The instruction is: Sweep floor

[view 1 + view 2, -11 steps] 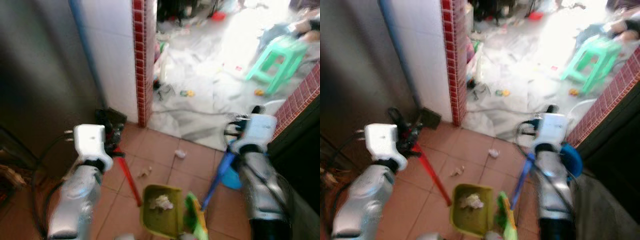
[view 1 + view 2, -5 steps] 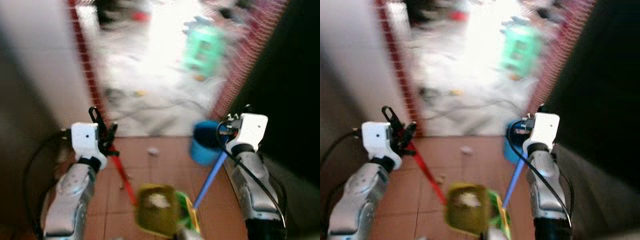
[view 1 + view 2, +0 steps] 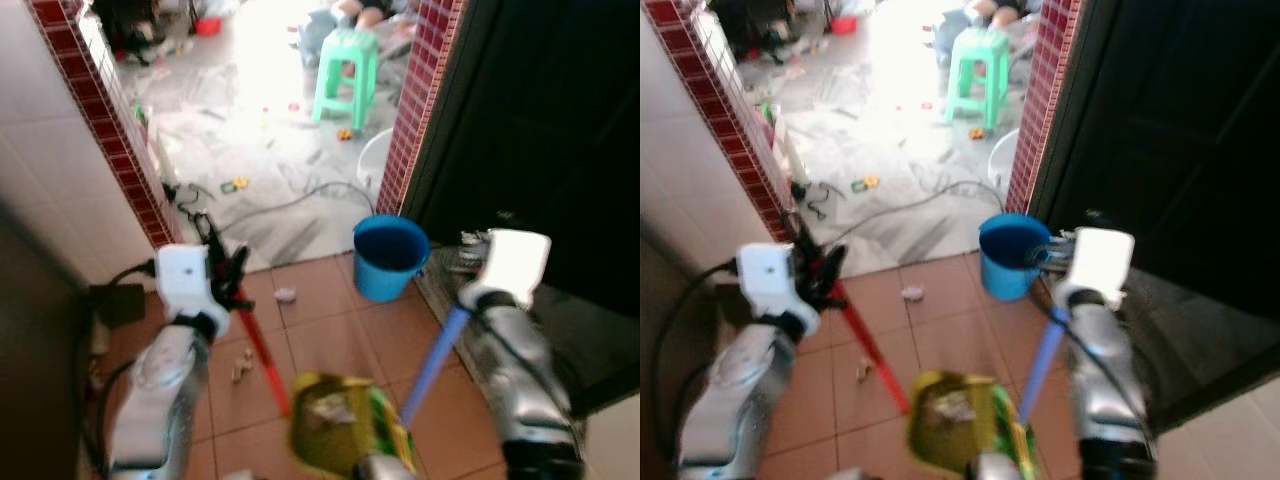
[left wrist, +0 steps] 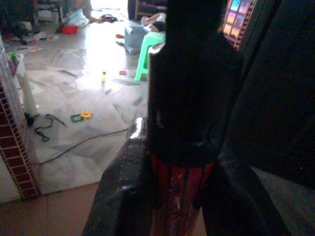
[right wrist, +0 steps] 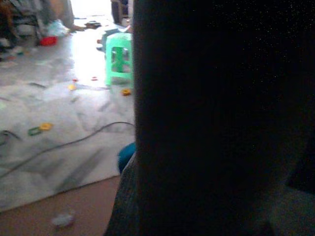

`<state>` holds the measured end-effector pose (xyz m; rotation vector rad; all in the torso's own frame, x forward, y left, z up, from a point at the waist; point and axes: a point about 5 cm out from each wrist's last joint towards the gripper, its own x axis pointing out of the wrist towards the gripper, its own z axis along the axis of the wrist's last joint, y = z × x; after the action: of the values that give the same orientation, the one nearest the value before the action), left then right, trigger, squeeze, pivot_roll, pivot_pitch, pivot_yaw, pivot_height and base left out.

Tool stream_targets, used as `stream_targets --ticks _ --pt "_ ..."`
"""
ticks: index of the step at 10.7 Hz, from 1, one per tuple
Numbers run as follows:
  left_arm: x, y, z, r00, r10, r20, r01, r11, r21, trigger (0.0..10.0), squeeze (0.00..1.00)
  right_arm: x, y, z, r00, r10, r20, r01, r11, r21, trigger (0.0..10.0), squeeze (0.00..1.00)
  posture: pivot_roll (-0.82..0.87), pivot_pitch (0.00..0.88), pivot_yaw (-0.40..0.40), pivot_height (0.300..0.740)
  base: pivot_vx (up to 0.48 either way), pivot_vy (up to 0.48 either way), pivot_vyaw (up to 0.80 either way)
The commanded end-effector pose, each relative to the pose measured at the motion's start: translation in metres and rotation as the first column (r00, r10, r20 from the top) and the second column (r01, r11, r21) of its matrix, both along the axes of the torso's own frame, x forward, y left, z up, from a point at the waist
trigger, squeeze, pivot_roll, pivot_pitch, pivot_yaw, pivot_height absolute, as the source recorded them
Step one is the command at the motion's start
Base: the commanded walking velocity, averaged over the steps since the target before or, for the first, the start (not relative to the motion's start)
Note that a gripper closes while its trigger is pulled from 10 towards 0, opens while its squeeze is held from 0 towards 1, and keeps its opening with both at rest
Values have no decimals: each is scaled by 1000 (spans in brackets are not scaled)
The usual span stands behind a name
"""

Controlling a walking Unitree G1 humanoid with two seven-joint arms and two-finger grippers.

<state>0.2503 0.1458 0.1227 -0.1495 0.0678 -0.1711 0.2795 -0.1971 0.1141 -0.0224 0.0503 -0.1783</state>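
Observation:
My left gripper [image 3: 222, 272] is shut on the red handle [image 3: 262, 352] of a yellow-green dustpan [image 3: 325, 432], which hangs low in front of me with pale litter in it. In the left wrist view the red handle [image 4: 179, 196] with its black cap sits between the fingers [image 4: 118, 196]. My right gripper [image 3: 470, 262] is shut on the blue broom handle [image 3: 430, 365]; its green bristles [image 3: 392, 442] lie beside the dustpan. A paper scrap [image 3: 285, 295] and small crumbs [image 3: 240, 367] lie on the terracotta tiles ahead.
A blue bucket [image 3: 390, 258] stands at the threshold by the right brick pillar [image 3: 420, 100]. A dark door [image 3: 540, 130] fills the right. The left brick pillar [image 3: 110, 130] meets a white wall. Beyond lie a marble floor with a cable [image 3: 300, 195], litter and a green stool [image 3: 345, 70].
The camera has swung to the right, so the doorway, bucket and dark door now sit ahead. Both grippers keep their hold on the dustpan and broom handles.

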Motion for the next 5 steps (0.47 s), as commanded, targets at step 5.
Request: stream_targets --ticks 5 --pt "18 10 52 980 75 186 -56 992 -109 10000 0 4 -9 -1 998 -57 -15 55 995 -86 10000 0 -62 6 12 740 0 0 -524"
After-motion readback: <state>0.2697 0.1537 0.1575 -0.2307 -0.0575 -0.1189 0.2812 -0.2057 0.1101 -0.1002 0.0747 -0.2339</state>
